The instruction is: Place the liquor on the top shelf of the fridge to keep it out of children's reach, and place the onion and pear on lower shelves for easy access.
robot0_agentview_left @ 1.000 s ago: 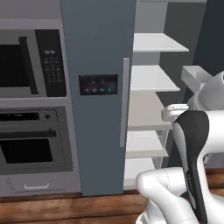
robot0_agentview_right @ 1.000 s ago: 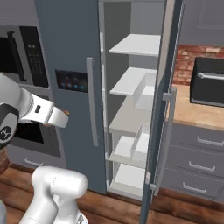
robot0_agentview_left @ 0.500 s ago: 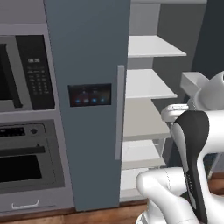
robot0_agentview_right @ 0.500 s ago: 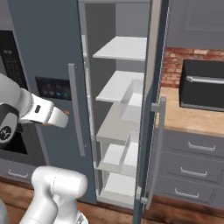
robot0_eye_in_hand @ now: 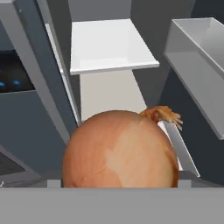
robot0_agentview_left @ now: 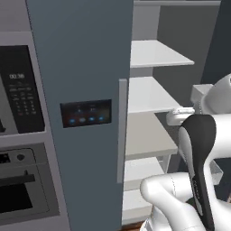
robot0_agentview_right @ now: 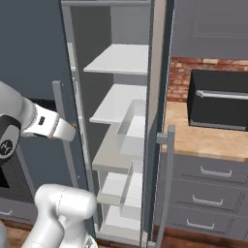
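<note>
An onion (robot0_eye_in_hand: 120, 148) sits in the grip of the robot's end effector, held just in front of the open fridge (robot0_agentview_left: 85, 67), its papery tip pointing toward the door bin (robot0_eye_in_hand: 199, 61) on the swung-out door. Beyond it lie the fridge's lower shelves (robot0_eye_in_hand: 109, 43), white and bare. The risks from here are likely two: the round bulb could roll off a flat shelf if released too near its front edge, and the arm could clip the door bin or the fridge's centre post in the narrow opening.
</note>
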